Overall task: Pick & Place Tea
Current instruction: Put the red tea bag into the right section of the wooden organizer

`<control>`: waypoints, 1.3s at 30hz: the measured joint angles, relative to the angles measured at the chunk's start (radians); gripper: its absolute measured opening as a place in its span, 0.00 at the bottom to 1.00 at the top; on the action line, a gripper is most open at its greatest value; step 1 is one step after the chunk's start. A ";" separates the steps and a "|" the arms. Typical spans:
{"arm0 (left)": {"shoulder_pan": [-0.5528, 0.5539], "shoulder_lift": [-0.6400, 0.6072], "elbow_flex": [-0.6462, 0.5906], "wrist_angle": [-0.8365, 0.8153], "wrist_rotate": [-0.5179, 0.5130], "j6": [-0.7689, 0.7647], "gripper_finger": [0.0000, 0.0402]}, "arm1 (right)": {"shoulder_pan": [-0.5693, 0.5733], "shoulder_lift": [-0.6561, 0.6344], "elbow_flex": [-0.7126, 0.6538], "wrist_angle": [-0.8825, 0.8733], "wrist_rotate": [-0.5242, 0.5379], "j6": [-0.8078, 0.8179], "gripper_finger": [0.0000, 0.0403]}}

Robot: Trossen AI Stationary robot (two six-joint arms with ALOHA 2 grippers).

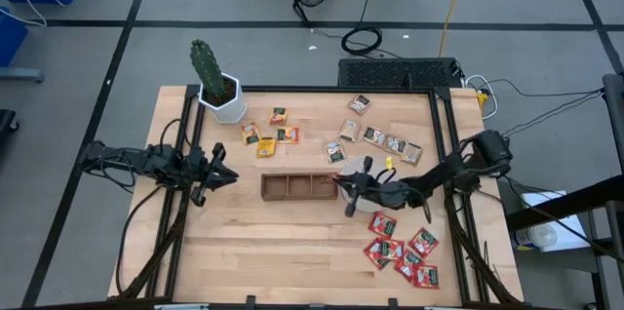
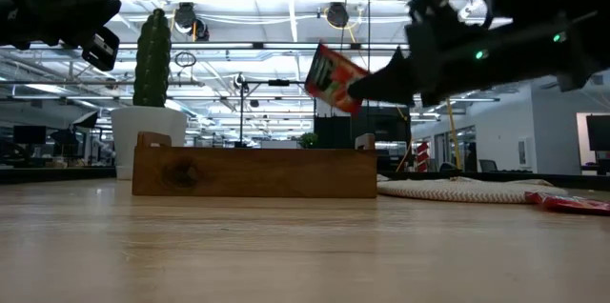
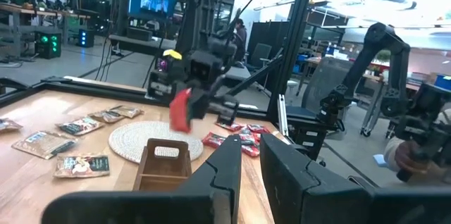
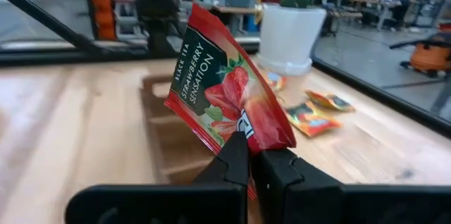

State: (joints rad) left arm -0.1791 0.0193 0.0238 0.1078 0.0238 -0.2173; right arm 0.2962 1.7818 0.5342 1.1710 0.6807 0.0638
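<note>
"STRAWBERRY SENSATION" red tea sachet (image 4: 229,97)

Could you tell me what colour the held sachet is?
Red, with a dark green panel; clearest in the right wrist view: sachet.

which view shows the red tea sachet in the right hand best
The right wrist view: the red sachet is large in the middle of the frame, its label readable, pinched at its lower edge by the right hand. The low view shows it small, above the tray. The left wrist view shows a red blur. The high view shows only a sliver of it.
</note>
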 joint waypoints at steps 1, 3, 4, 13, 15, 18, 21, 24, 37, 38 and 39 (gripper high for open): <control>0.000 0.000 0.000 -0.001 0.000 0.000 0.14 | -0.008 0.012 0.008 -0.001 0.000 0.001 0.00; 0.000 0.000 0.000 0.000 0.000 0.000 0.14 | -0.019 0.028 0.029 -0.003 0.000 0.002 0.00; 0.000 0.000 0.000 0.000 0.000 0.000 0.14 | -0.023 0.034 0.040 -0.004 -0.004 0.002 0.00; 0.000 0.000 0.000 0.000 0.000 0.000 0.14 | -0.035 0.050 0.097 -0.184 -0.051 0.055 0.00; 0.000 0.000 0.000 -0.001 0.000 0.000 0.14 | -0.036 0.050 0.097 -0.186 -0.050 0.062 0.00; 0.000 0.000 0.000 0.000 0.000 0.000 0.14 | -0.037 0.050 0.097 -0.190 -0.048 0.063 0.00; 0.000 0.000 0.000 -0.001 0.000 0.000 0.14 | -0.045 0.050 0.097 -0.189 -0.053 0.063 0.01; 0.000 0.000 0.000 0.000 0.000 0.000 0.14 | -0.050 0.050 0.097 -0.218 -0.053 0.085 0.04; 0.000 0.000 0.000 0.000 0.000 0.000 0.14 | -0.055 0.049 0.097 -0.255 -0.056 0.085 0.18; 0.000 0.000 0.000 0.000 0.000 0.000 0.14 | -0.055 0.049 0.097 -0.255 -0.056 0.084 0.20; 0.000 0.000 0.000 0.000 0.000 0.000 0.14 | -0.055 0.049 0.097 -0.255 -0.056 0.084 0.22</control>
State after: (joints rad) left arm -0.1791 0.0195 0.0238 0.1074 0.0239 -0.2173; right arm 0.2417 1.8309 0.6308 0.9161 0.6247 0.1478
